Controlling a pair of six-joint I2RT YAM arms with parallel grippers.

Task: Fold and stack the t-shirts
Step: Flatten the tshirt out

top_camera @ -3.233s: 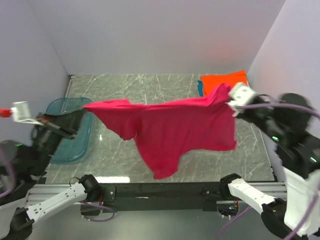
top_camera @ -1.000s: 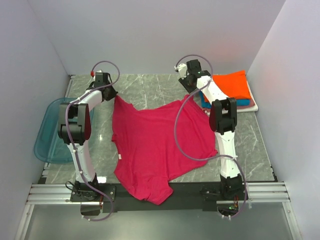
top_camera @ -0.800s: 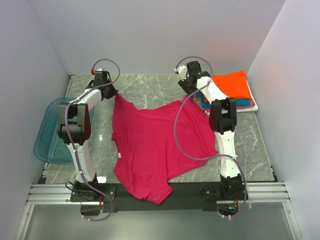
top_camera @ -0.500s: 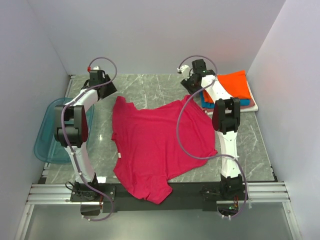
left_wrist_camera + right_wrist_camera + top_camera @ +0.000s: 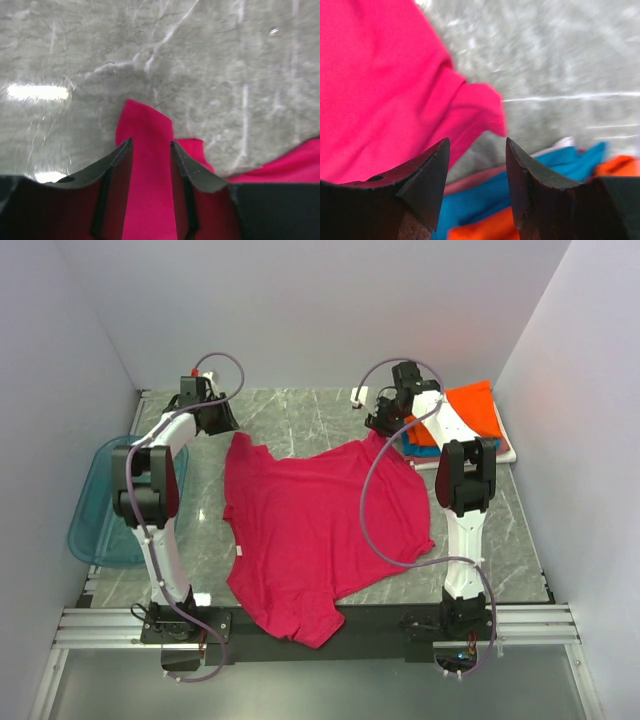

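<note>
Left to right: the blue tray (image 5: 90, 530) sits at the table's (image 5: 300, 410) left edge. My left gripper (image 5: 150, 144), jaws parted and gripping nothing, hangs just over the shoulder corner of the magenta t-shirt (image 5: 300, 520) it has just let go. The shirt, stretched in the air seconds ago, now lies spread on the marble, a sleeve trailing over the near edge. My right gripper (image 5: 477, 142), likewise parted and empty, has come off the other corner, beside the stack of folded shirts (image 5: 475, 410), orange on top. Both arms reach far forward, wrists tipped down. The spreading looks done, and I judge that folding comes next.
</note>
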